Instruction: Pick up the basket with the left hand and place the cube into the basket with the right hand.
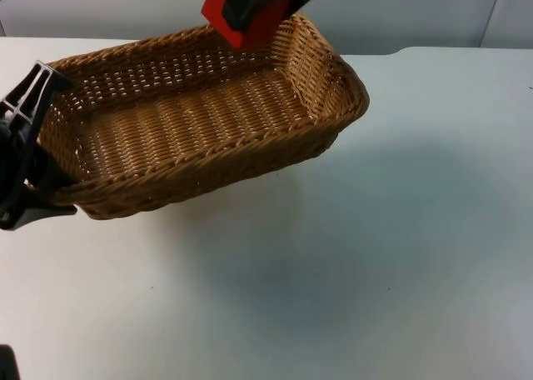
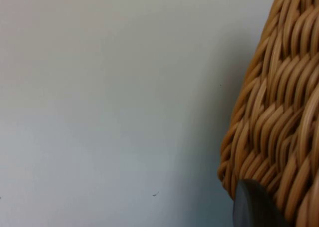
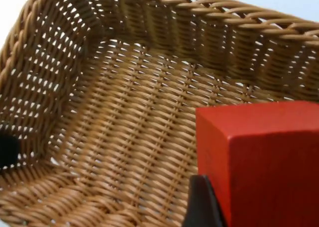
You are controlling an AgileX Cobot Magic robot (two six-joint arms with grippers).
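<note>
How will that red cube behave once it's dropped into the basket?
The red cube has flat faces and sharp edges, so it probably settles rather than rolls. The wicker basket, held tilted by the left gripper, might let it slide.

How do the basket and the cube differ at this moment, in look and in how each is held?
The basket is woven tan wicker, open and shallow; the cube is solid, smooth and red. The basket is far larger than the cube. The left gripper clamps the basket's end rim, while the right gripper holds the cube above the basket's far wall. Both are lifted off the table.
</note>
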